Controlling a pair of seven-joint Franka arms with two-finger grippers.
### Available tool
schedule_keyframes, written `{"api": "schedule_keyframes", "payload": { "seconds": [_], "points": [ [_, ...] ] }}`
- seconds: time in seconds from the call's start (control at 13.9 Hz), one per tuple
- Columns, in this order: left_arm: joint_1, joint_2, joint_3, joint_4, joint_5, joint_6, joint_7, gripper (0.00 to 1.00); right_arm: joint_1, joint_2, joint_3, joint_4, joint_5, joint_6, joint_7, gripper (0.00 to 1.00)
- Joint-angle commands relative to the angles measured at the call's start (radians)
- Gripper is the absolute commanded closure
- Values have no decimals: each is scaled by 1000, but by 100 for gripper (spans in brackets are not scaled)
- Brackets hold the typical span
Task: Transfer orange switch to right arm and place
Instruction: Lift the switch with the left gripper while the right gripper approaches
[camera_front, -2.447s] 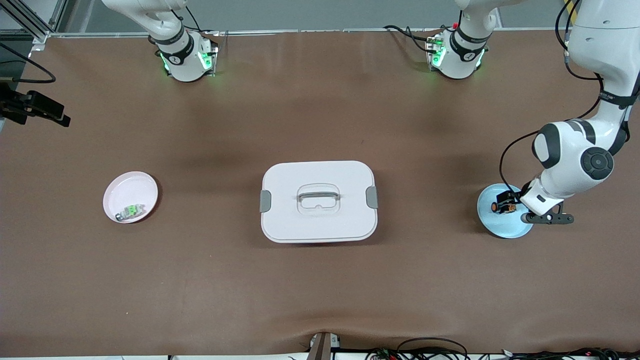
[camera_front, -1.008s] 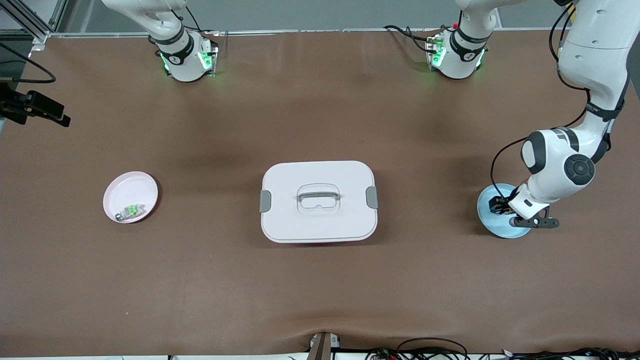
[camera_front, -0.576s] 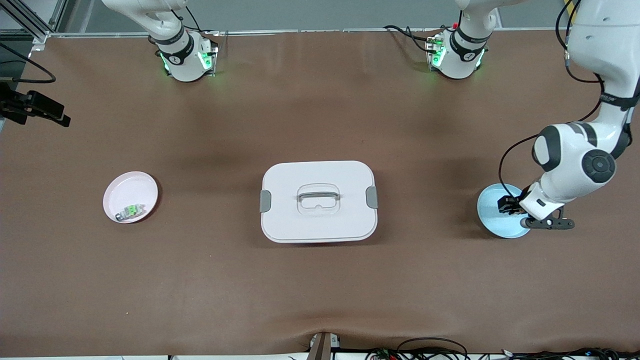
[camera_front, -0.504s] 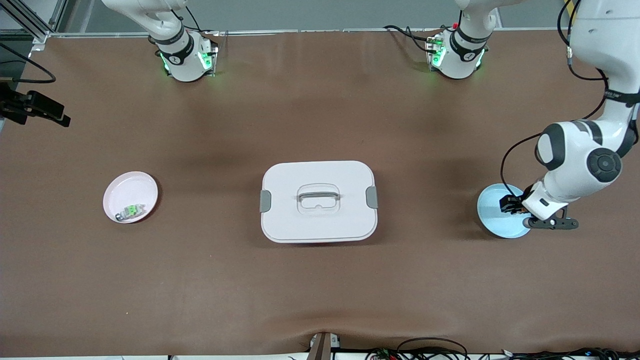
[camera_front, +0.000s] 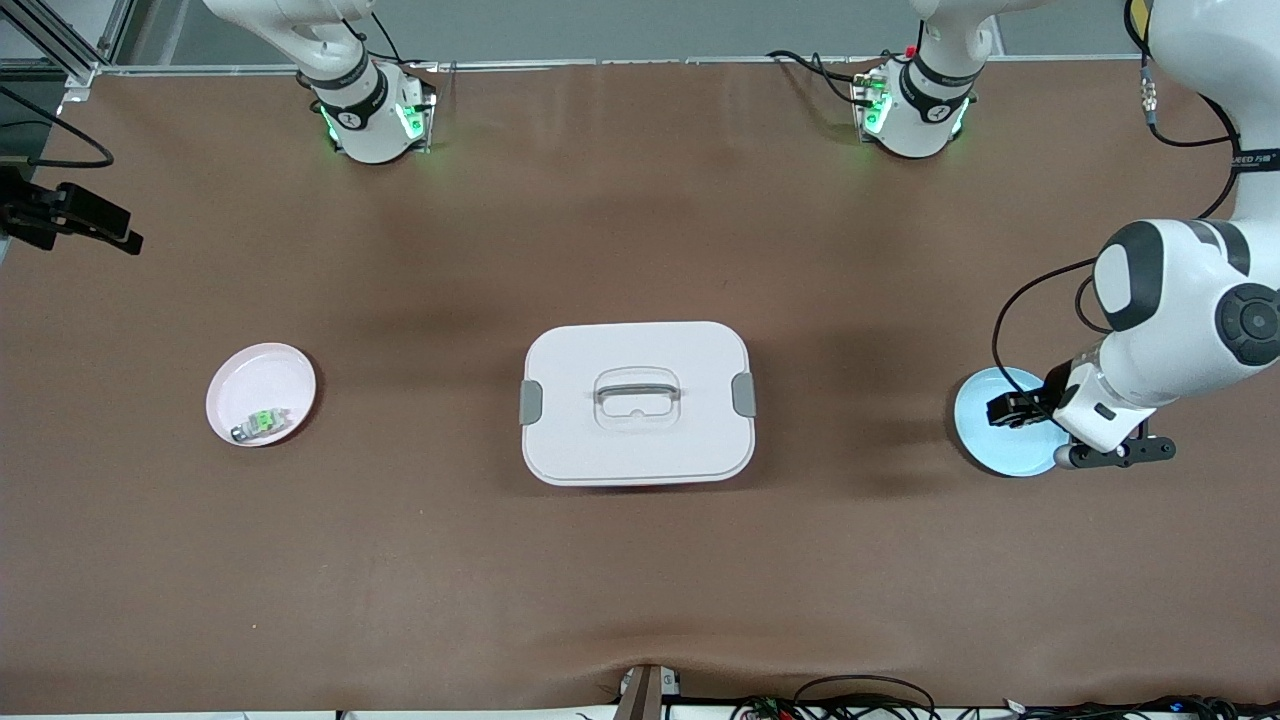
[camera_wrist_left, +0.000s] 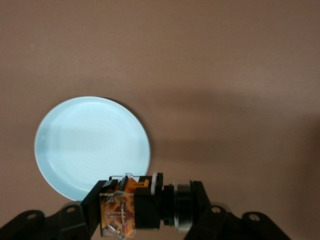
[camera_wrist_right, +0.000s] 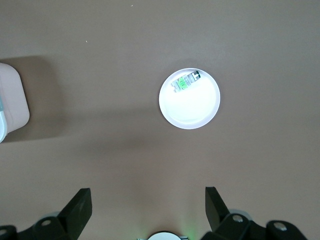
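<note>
The brown surface (camera_front: 640, 560) is a matte, slightly rippled mat. At its middle sits the white box (camera_front: 637, 402), a rounded rectangle of smooth plastic with grey side clips and a clear handle, well apart from both my grippers.

My left gripper (camera_front: 1012, 411) hangs over the blue plate (camera_front: 1000, 440), a glossy round dish with faint rings, now empty. A couple of seconds ago the orange switch (camera_wrist_left: 131, 207) lay on that plate with my fingers around it; since then I have closed and lifted, and my wrist has risen and swung a little toward the table's end. In the left wrist view the switch is pinched between my left fingers (camera_wrist_left: 200, 197), above the plate's edge: a short dark ribbed barrel with an orange block showing small metal contacts. So pickup looks done, and I judge the carry comes next.

My right gripper (camera_wrist_right: 148, 202) waits high, its fingers spread wide with nothing between them. Below it is the pink plate (camera_front: 262, 393), smooth and shallow, holding the small green-and-grey switch (camera_front: 260, 424) near its rim.
</note>
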Motion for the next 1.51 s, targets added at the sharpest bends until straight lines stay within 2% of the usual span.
{"api": "schedule_keyframes", "payload": {
  "seconds": [0.0, 0.29, 0.58, 0.72, 0.86, 1.08, 1.3, 1.44],
  "points": [
    [-4, 3, -40, 98, -54, -118, -106, 100, -6, 10, 13, 11, -3, -4, 0, 0],
    [-5, 6, -122, 181, -135, -215, -280, 100, 31, 27, 14, 12, 0, -6, 9, 0],
    [-37, 18, -198, 266, -205, -250, -583, 100, 86, 56, 14, 11, 0, -4, 12, 0],
    [-95, 29, -204, 292, -214, -250, -741, 100, 109, 70, 14, 11, 0, -3, 12, 0],
    [-141, 46, -204, 318, -273, -250, -846, 100, 124, 70, 14, 11, 0, -3, 15, 0],
    [-204, 61, -204, 343, -303, -247, -1028, 100, 204, 67, 16, 12, 0, -7, 37, 0],
    [-278, 87, -204, 369, -303, -238, -1200, 100, 325, 65, 17, 24, 0, -13, 254, 0],
    [-325, 114, -202, 411, -304, -236, -1295, 100, 385, 65, 17, 24, 60, -6, 337, 0]
  ]
}}
